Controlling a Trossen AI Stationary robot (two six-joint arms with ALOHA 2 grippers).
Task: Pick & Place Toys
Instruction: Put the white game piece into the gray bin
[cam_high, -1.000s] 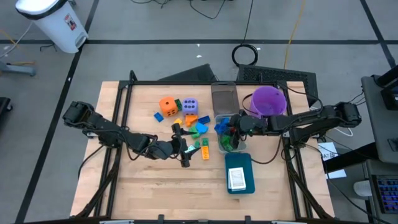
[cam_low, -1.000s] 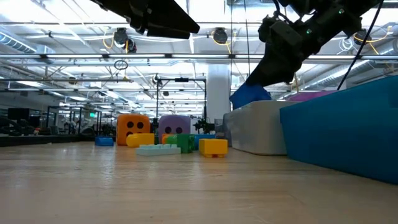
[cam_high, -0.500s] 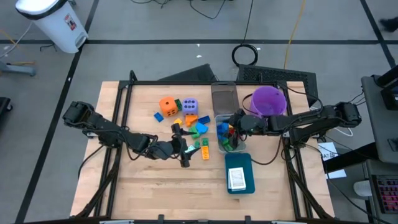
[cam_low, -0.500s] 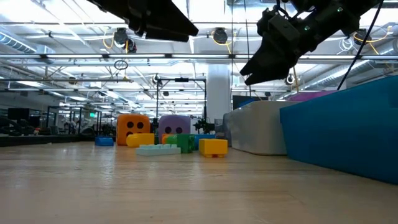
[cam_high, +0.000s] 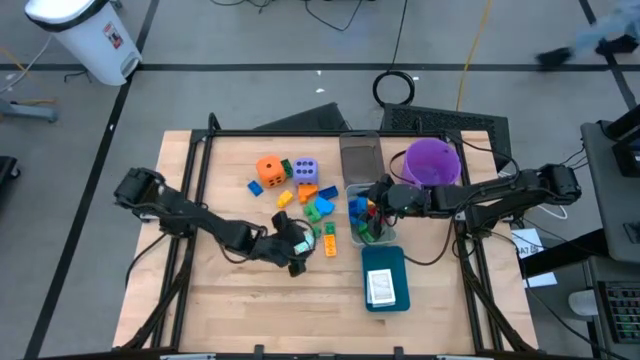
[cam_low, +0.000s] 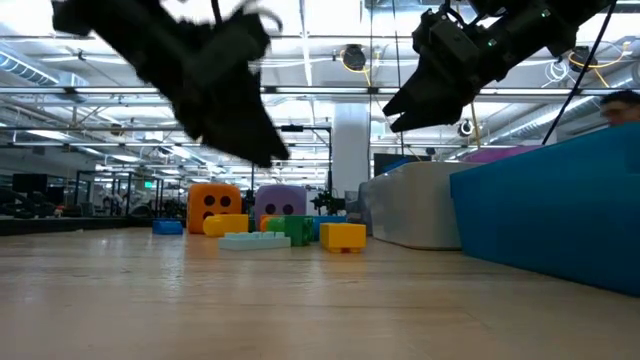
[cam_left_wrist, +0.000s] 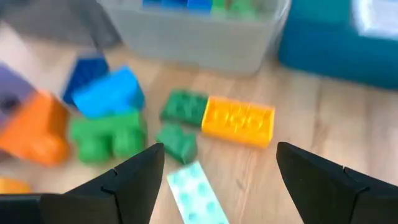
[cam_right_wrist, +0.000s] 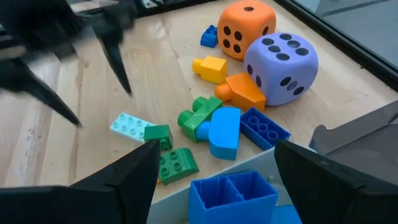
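Right gripper (cam_high: 371, 199) hangs with fingers wide and empty over the clear bin (cam_high: 389, 238); a blue block (cam_right_wrist: 232, 190) lies in the bin directly beneath its fingertips, so the drop looks complete and this arm's next job is to return for another toy.

Left gripper (cam_high: 300, 243) stands spread wide and empty above the table (cam_high: 240, 300); just ahead of its tips lie a mint plate (cam_left_wrist: 196, 198), a small green block (cam_left_wrist: 176, 142) and a yellow brick (cam_left_wrist: 239, 119), with a second green brick (cam_left_wrist: 185, 106) touching the yellow one's end; farther out past the fingers sit a green piece (cam_left_wrist: 107, 135), a blue piece (cam_left_wrist: 110, 92) and an orange piece (cam_left_wrist: 32, 127).

Beyond the right gripper's fingers the loose heap also holds an orange die (cam_right_wrist: 247, 27), a lavender die (cam_right_wrist: 281, 65) and a yellow block (cam_right_wrist: 211, 66); the purple bucket (cam_high: 432, 161) stands just behind that gripper's wrist, and the teal tray (cam_high: 385, 291), with a white card (cam_high: 381, 288) on it, sits to its side.

Judged step: sorting in progress, most toys not yet binned; the left gripper seems next to pick, which calls for lowering squarely over one brick, likely the mint plate or the yellow, and closing across its narrow sides without nudging the neighbours that touch it.
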